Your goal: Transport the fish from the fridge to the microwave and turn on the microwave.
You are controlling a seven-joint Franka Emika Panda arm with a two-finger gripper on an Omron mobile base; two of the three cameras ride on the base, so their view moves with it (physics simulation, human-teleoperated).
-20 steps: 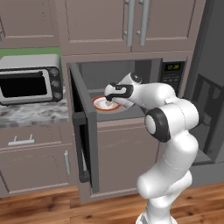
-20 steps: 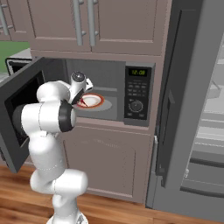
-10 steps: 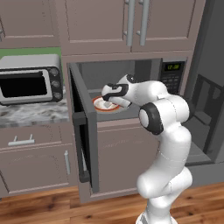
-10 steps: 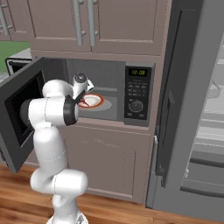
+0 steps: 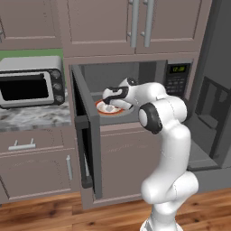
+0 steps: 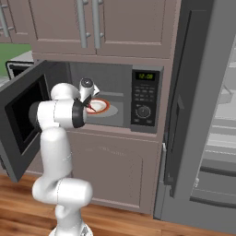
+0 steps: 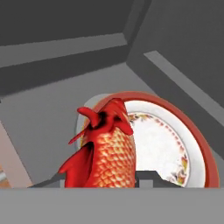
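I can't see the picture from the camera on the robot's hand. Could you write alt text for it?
A red-orange fish, held between the gripper tips, hangs just above a white plate with a red rim. The plate sits on the grey floor of the open microwave, whose walls rise behind it.

We count one fish [image 7: 107,153], one plate [image 7: 175,144], one microwave [image 6: 138,94], one toaster oven [image 5: 29,81], one fridge [image 6: 207,110]
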